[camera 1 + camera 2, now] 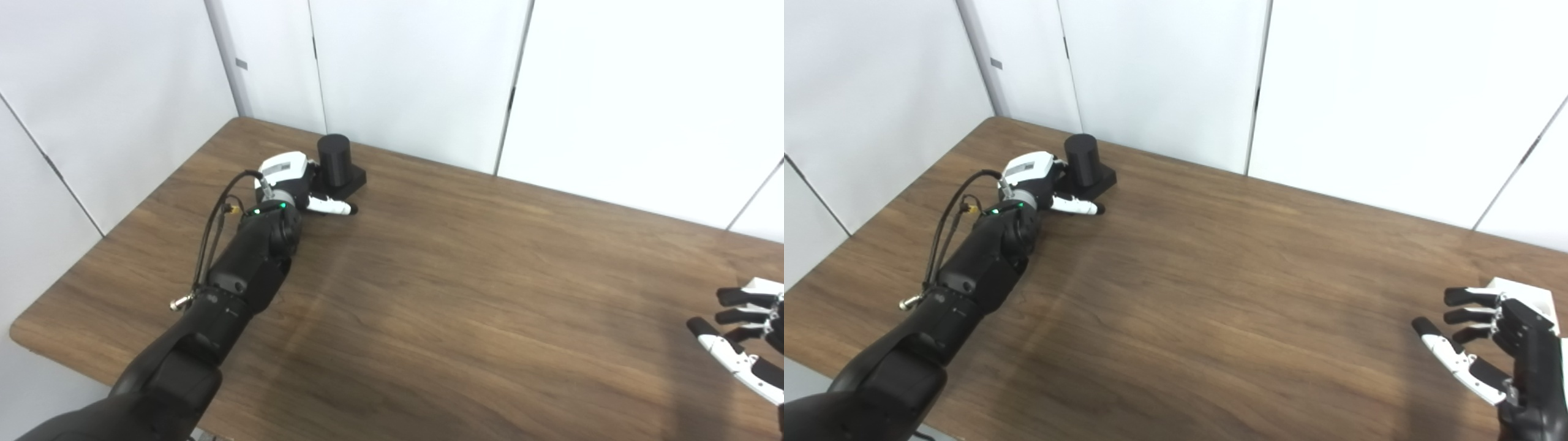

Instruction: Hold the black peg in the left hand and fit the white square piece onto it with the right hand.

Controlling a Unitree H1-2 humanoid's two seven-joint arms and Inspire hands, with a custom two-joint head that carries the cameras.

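The black peg, a round post on a square black base, stands upright at the far left of the table. My left hand lies against the base's near left side. Its thumb stretches along the front of the base, and its fingers are hidden behind the hand, but the hand is open and does not grip. The white square piece lies at the table's right edge, partly covered. My right hand is open just in front of the piece, fingers spread toward the left, holding nothing.
The wooden table runs wide between the two hands. White wall panels stand close behind the peg. The table's rounded left corner is near my left forearm.
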